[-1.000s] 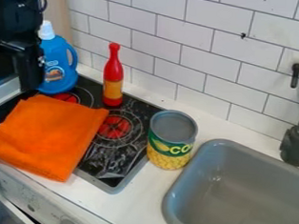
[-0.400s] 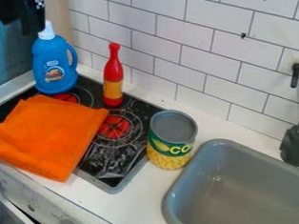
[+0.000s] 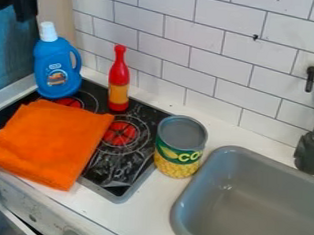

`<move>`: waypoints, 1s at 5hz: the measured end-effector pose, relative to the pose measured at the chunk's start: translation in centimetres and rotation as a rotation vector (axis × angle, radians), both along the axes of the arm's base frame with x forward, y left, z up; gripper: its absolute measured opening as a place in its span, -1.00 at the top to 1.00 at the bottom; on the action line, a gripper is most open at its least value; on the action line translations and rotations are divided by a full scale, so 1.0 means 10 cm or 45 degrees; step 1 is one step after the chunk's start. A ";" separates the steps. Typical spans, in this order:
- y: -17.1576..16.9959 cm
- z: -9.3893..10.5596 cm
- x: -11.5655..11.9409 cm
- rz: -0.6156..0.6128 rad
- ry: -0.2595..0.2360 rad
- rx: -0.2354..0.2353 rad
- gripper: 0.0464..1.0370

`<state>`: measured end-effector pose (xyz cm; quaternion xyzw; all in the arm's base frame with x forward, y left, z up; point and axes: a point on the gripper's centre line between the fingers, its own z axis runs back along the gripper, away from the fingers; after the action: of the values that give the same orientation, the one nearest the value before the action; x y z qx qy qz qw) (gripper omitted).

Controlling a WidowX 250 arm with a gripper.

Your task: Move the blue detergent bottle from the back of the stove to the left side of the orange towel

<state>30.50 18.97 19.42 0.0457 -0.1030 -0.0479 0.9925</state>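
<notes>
The black gripper (image 3: 12, 11) hangs at the top left corner, above and left of a blue bottle with a white cap (image 3: 57, 68). Its fingers are apart with nothing between them, and it touches none of the objects. That bottle stands upright at the stove's back left corner. An orange cloth (image 3: 48, 140) lies folded over the stove's left and front part. Upright near the stove's back edge is a red bottle with a yellow-orange band (image 3: 119, 82). A corn can (image 3: 179, 148) stands on the counter between stove and sink.
The black stove top (image 3: 120, 160) has red burner marks. At the right are the grey sink (image 3: 241, 157) and a dark faucet (image 3: 311, 151). A white tiled wall (image 3: 190, 51) with a small black hook (image 3: 310, 79) runs behind; stove knobs line the front left.
The gripper has moved up and to the left, away from the blue bottle, toward the corner of the view. The bottles, cloth and can have stayed in place.
</notes>
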 end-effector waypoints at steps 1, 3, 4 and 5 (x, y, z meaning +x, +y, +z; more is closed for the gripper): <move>0.08 -0.14 0.21 0.014 -0.031 -0.044 -0.93; 0.17 -0.38 0.40 0.015 0.061 -0.127 -0.93; 0.19 -0.48 0.43 0.027 0.104 -0.144 -0.93; 0.14 -0.48 0.45 0.013 0.108 -0.143 -0.93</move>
<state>35.04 20.41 14.58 -0.0117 -0.0632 -0.0387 0.9972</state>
